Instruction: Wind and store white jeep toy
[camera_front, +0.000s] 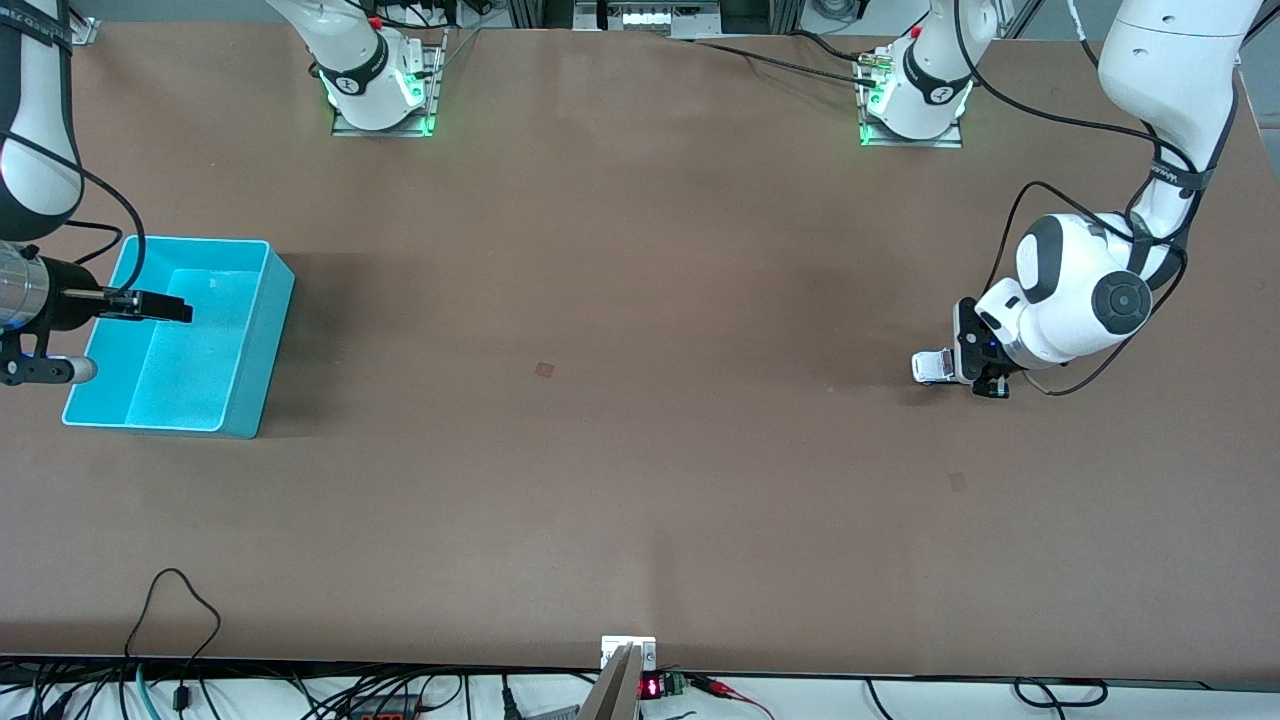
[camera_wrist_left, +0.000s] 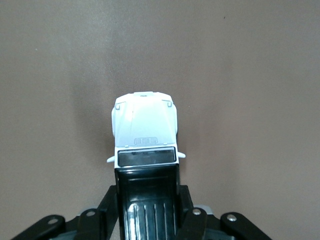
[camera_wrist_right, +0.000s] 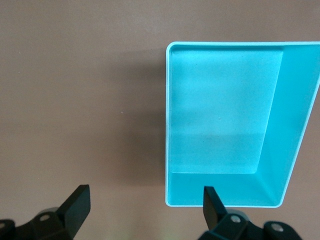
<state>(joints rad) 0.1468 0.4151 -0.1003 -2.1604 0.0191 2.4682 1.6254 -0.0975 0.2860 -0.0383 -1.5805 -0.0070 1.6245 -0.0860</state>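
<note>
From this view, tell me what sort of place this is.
Likely a robotics lab: four arms bolted to a brown table, cables along its edge, and only a bin and a toy jeep held in the left hand.

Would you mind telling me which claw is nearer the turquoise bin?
Right. The right claw hangs open over the turquoise bin; the left claw grips the white jeep toy at the table's other end.

A brown table (camera_front: 640, 300) carries a turquoise bin (camera_front: 255, 345).

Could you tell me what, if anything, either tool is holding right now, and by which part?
The left tool is shut on the white jeep toy, gripping the sides of its black rear section. The right tool is open over the turquoise bin, holding nothing.
</note>
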